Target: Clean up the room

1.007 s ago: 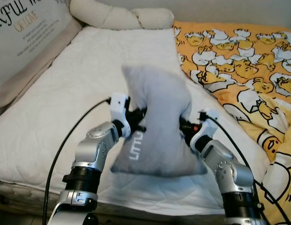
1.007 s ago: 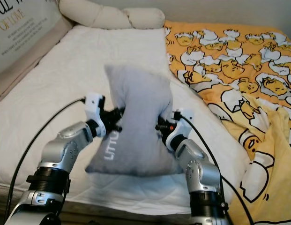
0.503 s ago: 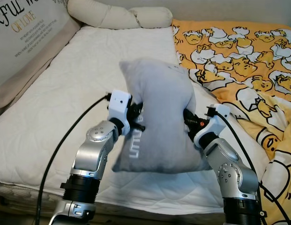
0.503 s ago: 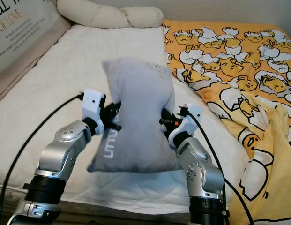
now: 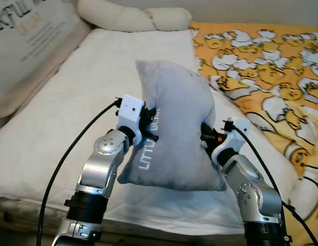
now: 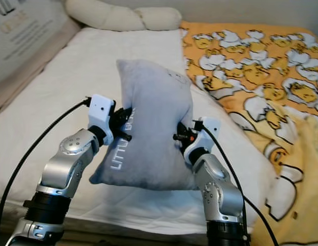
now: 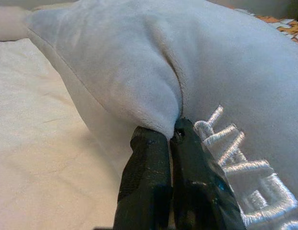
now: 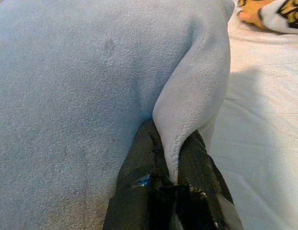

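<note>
A grey pillow [image 5: 174, 128] with white embroidered letters hangs in the air above the white mattress [image 5: 71, 102], held from both sides. My left gripper [image 5: 150, 123] is shut on a fold of its left edge; the left wrist view shows the fingers [image 7: 153, 187] pinching the grey pillow [image 7: 139, 72]. On the opposite edge my right gripper [image 5: 204, 137] is shut as well, and in the right wrist view a ridge of the grey pillow [image 8: 182, 115] sits between its fingers [image 8: 139, 177].
An orange blanket [image 5: 271, 66] printed with white and yellow figures covers the right half of the bed. A cream bolster [image 5: 133, 18] lies along the head end. A padded panel with lettering [image 5: 25, 36] stands along the left side.
Both arms have carried the pillow a little higher and further over the mattress. The camera has shifted slightly too. Both grips hold as before.
</note>
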Available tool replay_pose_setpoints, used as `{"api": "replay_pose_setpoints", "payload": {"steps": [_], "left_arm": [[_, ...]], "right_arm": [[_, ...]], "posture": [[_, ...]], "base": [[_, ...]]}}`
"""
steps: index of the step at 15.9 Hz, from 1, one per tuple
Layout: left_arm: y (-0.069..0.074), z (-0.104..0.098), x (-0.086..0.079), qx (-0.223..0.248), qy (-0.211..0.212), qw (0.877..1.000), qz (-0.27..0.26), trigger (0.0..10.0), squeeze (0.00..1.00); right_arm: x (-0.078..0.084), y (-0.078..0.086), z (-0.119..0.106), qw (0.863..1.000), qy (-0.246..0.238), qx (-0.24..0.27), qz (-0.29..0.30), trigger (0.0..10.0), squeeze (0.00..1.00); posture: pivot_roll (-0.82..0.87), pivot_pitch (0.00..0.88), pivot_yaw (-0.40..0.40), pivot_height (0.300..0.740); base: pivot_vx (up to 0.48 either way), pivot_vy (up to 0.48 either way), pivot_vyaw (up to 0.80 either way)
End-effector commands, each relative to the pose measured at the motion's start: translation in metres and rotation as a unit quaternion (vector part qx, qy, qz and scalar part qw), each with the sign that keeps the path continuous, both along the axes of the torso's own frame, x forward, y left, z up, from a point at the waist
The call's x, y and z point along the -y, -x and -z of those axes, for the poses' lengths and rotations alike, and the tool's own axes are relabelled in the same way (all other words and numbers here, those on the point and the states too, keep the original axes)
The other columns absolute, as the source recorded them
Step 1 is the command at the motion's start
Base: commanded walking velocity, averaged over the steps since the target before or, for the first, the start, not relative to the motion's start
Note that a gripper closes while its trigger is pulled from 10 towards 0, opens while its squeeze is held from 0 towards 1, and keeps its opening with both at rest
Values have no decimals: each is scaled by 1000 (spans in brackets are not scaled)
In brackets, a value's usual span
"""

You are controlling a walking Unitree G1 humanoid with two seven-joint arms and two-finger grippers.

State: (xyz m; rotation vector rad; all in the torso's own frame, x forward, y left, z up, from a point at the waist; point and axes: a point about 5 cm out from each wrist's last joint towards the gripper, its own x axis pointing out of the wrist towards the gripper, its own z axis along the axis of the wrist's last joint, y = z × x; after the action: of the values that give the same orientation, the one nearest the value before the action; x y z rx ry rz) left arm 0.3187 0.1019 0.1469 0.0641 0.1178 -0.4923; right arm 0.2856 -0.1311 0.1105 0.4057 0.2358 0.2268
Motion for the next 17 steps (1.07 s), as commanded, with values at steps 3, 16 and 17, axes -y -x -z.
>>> {"api": "replay_pose_setpoints", "payload": {"steps": [3, 16, 17], "left_arm": [[-2, -8, -2, 16, -8, 1000, -1, 10000, 0], [-6, -7, -10, 10, -23, 1000, -14, 10000, 0], [-6, -6, -10, 9, -24, 1000, -13, 10000, 0]], "right_arm": [[-8, -1, -12, 1000, 3, 25, -13, 10000, 0], [-4, 0, -3, 1000, 19, 8, -5, 10000, 0], [-4, 0, -3, 1000, 19, 7, -6, 10000, 0]], "posture": [[-109, 0, 51, 740], [-90, 0, 50, 740], [-89, 0, 49, 740]], "base": [[0, 285, -415], [0, 290, -115], [0, 285, 0]]}}
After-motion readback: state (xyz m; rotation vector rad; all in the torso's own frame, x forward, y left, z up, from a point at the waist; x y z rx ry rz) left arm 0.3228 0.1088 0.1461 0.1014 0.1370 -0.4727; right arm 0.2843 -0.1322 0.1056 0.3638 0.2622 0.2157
